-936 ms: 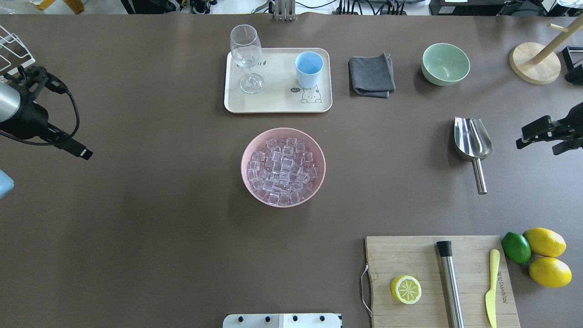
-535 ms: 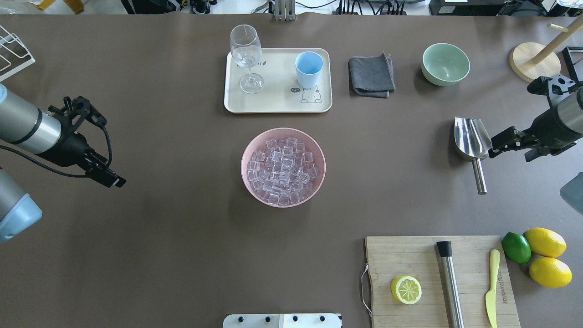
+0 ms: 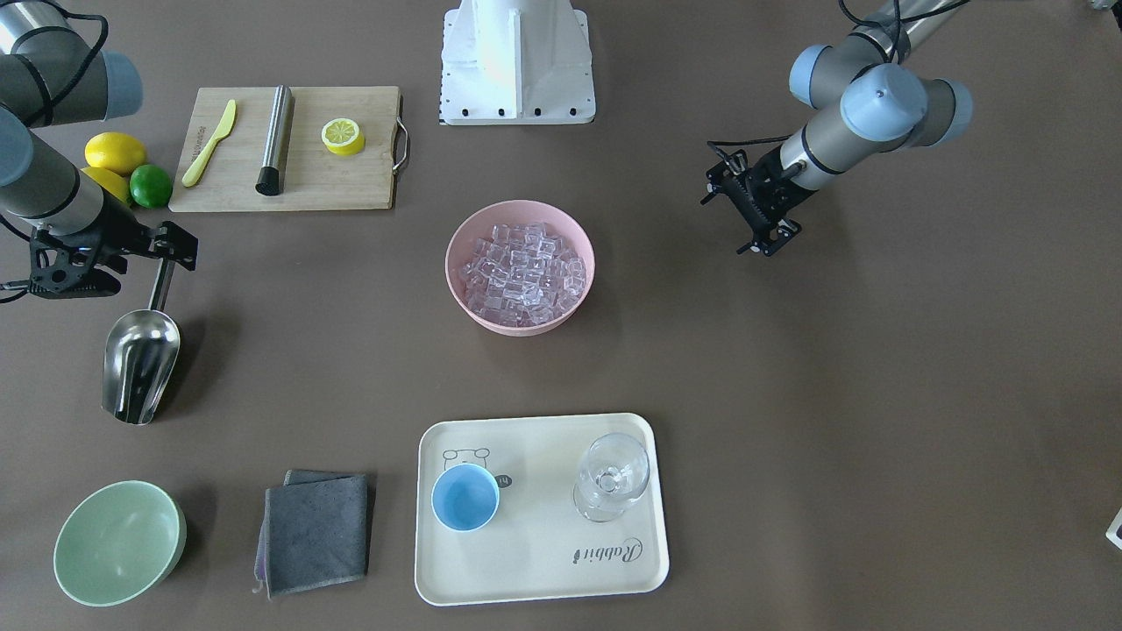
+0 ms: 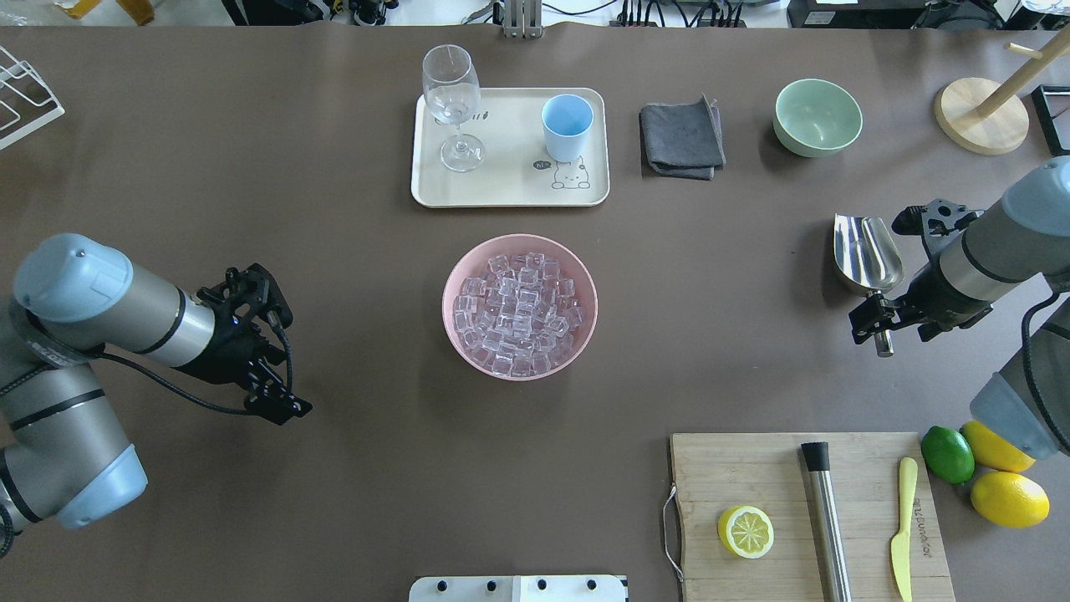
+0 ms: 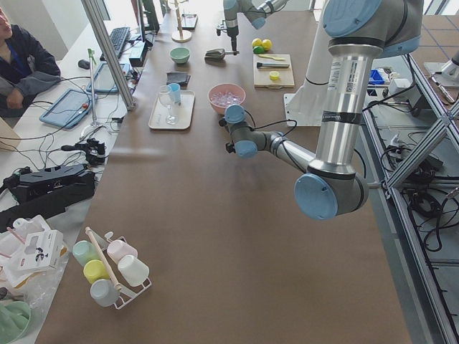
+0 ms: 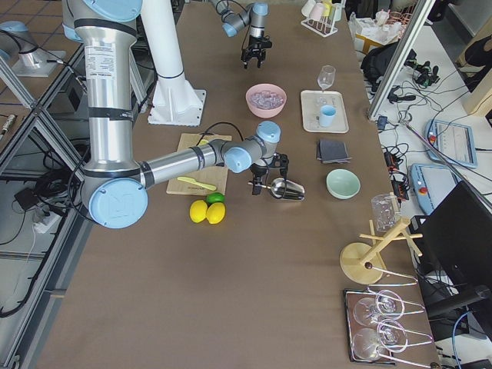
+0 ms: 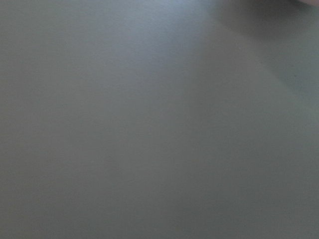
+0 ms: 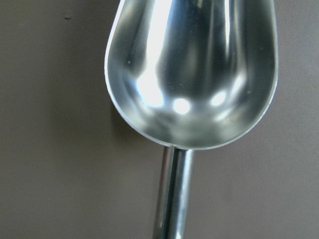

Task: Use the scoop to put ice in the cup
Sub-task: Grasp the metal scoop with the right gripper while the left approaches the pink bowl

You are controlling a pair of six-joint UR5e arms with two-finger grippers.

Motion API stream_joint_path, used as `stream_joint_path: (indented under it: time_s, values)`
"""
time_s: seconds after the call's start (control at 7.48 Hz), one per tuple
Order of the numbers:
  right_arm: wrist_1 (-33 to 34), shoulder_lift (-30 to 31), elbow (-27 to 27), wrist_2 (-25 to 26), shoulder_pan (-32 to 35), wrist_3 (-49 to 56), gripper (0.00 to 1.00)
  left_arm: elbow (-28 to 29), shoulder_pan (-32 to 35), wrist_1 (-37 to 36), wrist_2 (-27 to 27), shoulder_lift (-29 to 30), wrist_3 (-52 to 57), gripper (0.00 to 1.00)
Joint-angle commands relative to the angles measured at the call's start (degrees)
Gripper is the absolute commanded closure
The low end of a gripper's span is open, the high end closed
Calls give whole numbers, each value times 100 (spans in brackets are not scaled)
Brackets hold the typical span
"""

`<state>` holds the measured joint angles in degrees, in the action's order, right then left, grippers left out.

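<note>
The steel scoop (image 4: 868,255) lies on the table at the right, trough pointing away from me, and it fills the right wrist view (image 8: 192,69). My right gripper (image 4: 888,328) is open and hovers over the scoop's handle (image 4: 878,305), not closed on it. The ice (image 4: 518,311) fills a pink bowl (image 4: 585,288) at the table's centre. The light-blue cup (image 4: 567,125) stands upright on a cream tray (image 4: 510,191) behind the bowl. My left gripper (image 4: 280,403) is open and empty, to the left of the bowl. The left wrist view shows only blurred table.
A stemmed glass (image 4: 452,100) shares the tray. A grey cloth (image 4: 681,138) and green bowl (image 4: 817,117) lie behind the scoop. A cutting board (image 4: 752,468) with a lemon half, steel cylinder (image 4: 826,518) and yellow knife sits near right, with lemons and a lime (image 4: 947,454) beside it.
Both arms have swung inward. My right gripper moved from right of the scoop's trough to over its handle. My left gripper moved toward me and toward the bowl.
</note>
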<state>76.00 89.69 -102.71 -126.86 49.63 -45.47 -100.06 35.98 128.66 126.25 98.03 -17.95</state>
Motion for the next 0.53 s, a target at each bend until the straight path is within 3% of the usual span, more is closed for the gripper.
stream_joint_path:
  time_s: [0.0,0.13,0.27,0.4]
  values:
    - [3,-48,233,39,-85,3,1,-163,-1107,2,-917,373,28,2]
    - [11,-213,338,21,-85,-6,2,-24,-1224,-25,-1196,696,46,1]
    - [29,-372,435,21,-85,-14,23,-92,-1199,-34,-1208,761,20,2]
    - [38,-425,488,21,-85,-49,59,-153,-1198,-51,-1225,831,-6,1]
